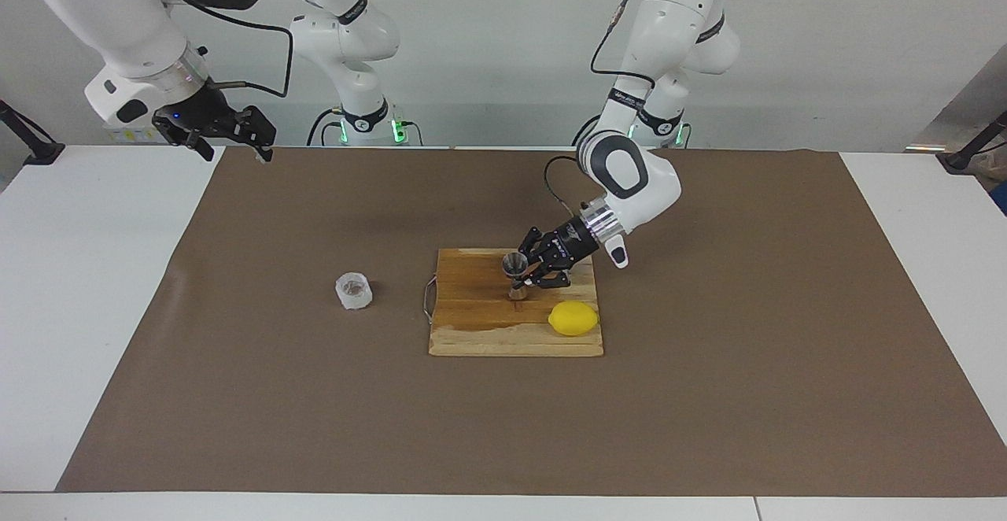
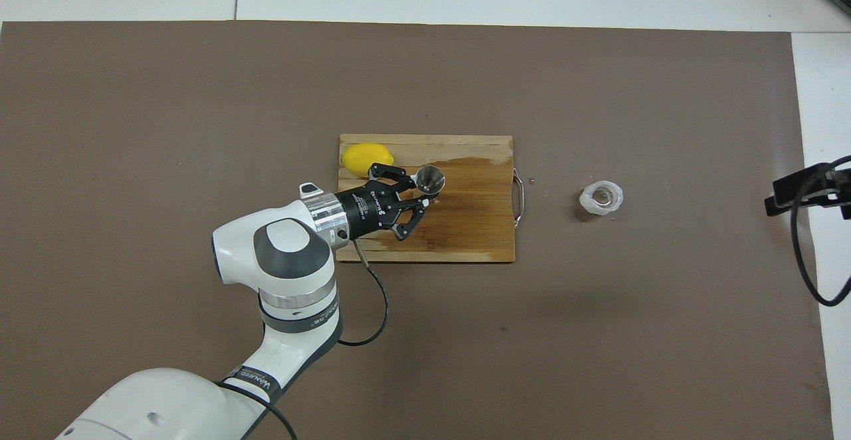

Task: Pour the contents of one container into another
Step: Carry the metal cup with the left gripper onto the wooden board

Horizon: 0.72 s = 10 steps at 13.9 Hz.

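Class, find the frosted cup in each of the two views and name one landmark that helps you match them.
Facing view: the cup stands on the brown mat, beside the cutting board at its handle end, toward the right arm's end of the table.
Overhead view: the cup sits off the board's handle end.
Shared landmark: the board's metal handle points toward the cup.
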Each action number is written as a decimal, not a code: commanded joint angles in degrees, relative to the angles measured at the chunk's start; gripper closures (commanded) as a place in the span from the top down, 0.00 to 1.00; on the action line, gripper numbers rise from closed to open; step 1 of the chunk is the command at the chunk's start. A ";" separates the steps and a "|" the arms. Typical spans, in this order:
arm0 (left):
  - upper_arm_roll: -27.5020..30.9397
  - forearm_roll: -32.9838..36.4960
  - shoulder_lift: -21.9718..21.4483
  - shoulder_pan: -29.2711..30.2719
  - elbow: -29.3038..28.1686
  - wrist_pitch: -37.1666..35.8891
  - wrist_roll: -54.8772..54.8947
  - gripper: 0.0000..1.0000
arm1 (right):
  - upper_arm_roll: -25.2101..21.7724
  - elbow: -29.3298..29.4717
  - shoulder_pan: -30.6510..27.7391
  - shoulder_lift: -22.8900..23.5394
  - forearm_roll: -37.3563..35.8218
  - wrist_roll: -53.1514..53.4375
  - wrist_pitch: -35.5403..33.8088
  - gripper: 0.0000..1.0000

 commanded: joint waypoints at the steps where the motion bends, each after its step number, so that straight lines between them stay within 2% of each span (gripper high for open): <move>1: 0.85 -1.70 0.39 -1.26 1.02 1.73 2.07 0.00 | 0.26 -2.17 -0.88 -1.73 0.79 -3.46 0.19 1.00; 2: 0.85 -1.70 0.39 -1.26 1.02 1.82 2.86 0.00 | 0.08 -4.35 -1.07 -2.78 0.79 -6.09 1.41 1.00; 3: 0.85 -1.70 0.39 -1.26 1.02 2.43 3.04 0.00 | 0.17 -7.50 -1.15 -4.09 0.79 -7.94 5.60 1.00; 5: 0.85 -1.79 0.48 -1.26 0.84 2.96 2.96 0.00 | 0.17 -17.06 -0.98 -8.22 0.88 -10.15 14.91 1.00; 7: 0.85 -1.79 0.39 -1.17 0.84 3.05 2.95 0.13 | 0.17 -23.25 -0.37 -10.08 0.88 -10.42 23.27 1.00; 8: 0.85 -1.88 0.39 -1.09 0.75 3.22 2.78 0.43 | 0.25 -23.61 -0.28 -10.00 0.79 -10.60 24.87 1.00; 9: 0.85 -1.97 0.31 -1.08 0.58 3.49 2.26 0.99 | 0.26 -23.71 -0.10 -9.82 0.79 -11.29 25.06 1.00; 10: 0.85 -1.88 0.13 -1.00 0.66 4.27 1.56 1.00 | 0.26 -24.14 1.03 -9.73 0.79 -13.21 25.15 1.00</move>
